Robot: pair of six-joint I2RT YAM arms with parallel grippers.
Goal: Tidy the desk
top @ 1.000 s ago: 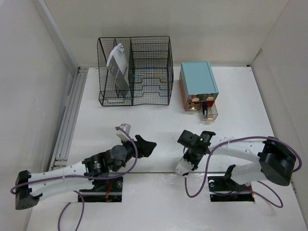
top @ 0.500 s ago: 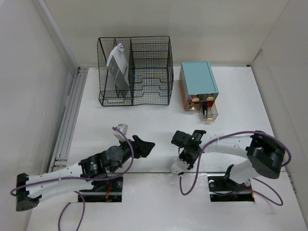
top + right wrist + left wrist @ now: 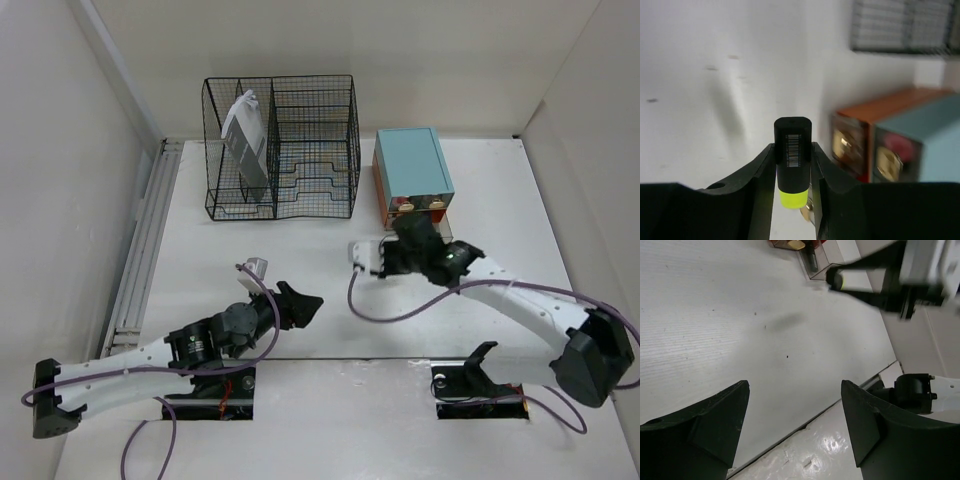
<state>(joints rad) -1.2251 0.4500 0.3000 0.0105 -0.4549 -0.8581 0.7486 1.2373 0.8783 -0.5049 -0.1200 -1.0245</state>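
Note:
The white desk (image 3: pixel 200 260) carries both arms at its near edge. My right gripper (image 3: pixel 408 238) is shut on a black highlighter (image 3: pixel 792 150) with a yellow end and a barcode label, held above the desk just in front of the teal drawer box (image 3: pixel 412 165). In the right wrist view the gripper (image 3: pixel 792 152) has both fingers tight against the highlighter's sides. The highlighter also shows in the left wrist view (image 3: pixel 860 282), off the surface. My left gripper (image 3: pixel 300 302) is open and empty, low over the desk at centre left; its fingers (image 3: pixel 715 420) stand wide apart.
A black wire-mesh rack (image 3: pixel 285 150) stands at the back left with a grey packet (image 3: pixel 245 140) in its left slot. The teal box has an orange side (image 3: pixel 875 115) and a clear drawer pulled out (image 3: pixel 436 232). A grey rail (image 3: pixel 145 240) runs along the left edge.
My right arm has swung from the front centre of the desk back, carrying the highlighter to the drawer box. The left gripper has hardly moved.

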